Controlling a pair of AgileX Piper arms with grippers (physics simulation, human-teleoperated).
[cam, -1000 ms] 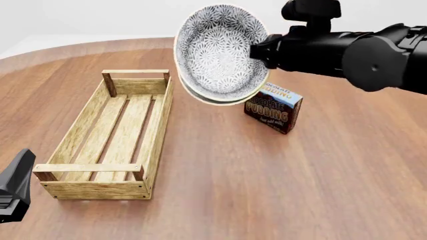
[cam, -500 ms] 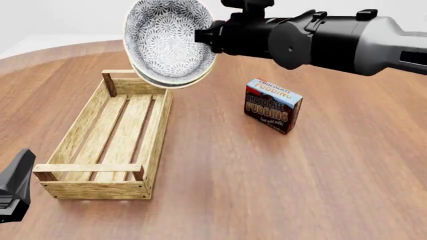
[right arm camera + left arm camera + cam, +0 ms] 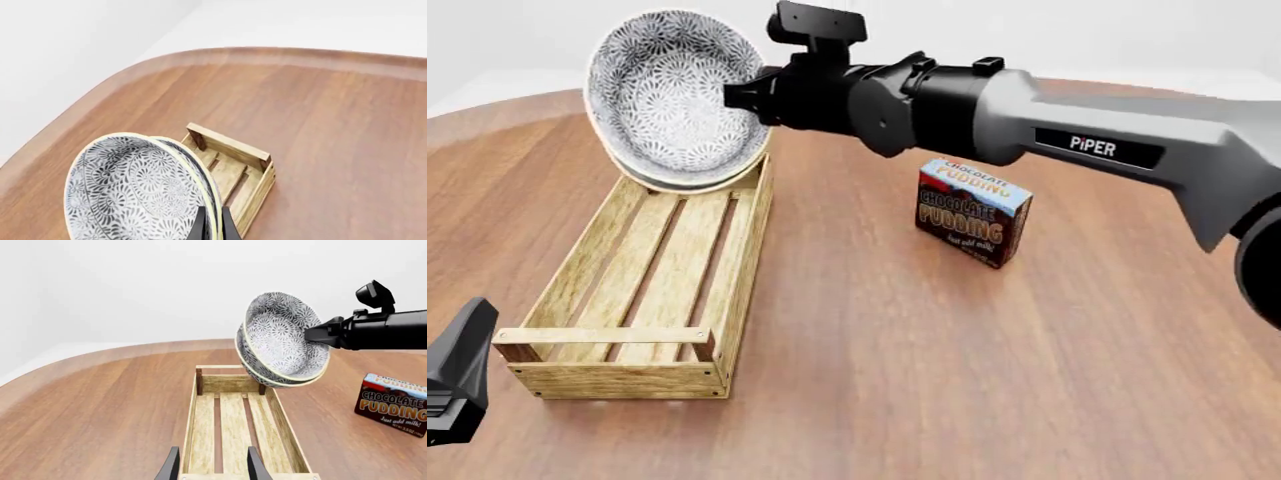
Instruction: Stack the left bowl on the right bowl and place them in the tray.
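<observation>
Two grey-patterned bowls [image 3: 671,95], nested one in the other, are tilted on edge and held in the air over the far end of the light-wood tray [image 3: 742,270]. My right gripper [image 3: 743,98] is shut on their rim. In the right wrist view its fingertips [image 3: 211,224] pinch the rim of the bowls [image 3: 130,192], with the tray [image 3: 235,150] below. My left gripper [image 3: 212,466] is open and empty near the tray's [image 3: 285,426] close end; the left wrist view also shows the bowls [image 3: 280,340]. In the front view only part of the left gripper [image 3: 454,380] shows.
A chocolate pudding box [image 3: 974,212] stands on the wooden table to the right of the tray; it also shows in the left wrist view [image 3: 393,404]. The right arm [image 3: 1068,120] stretches across the table above the box.
My right gripper has carried the nested bowls leftward, from above the pudding box area to over the tray's far end. The left gripper has not moved.
</observation>
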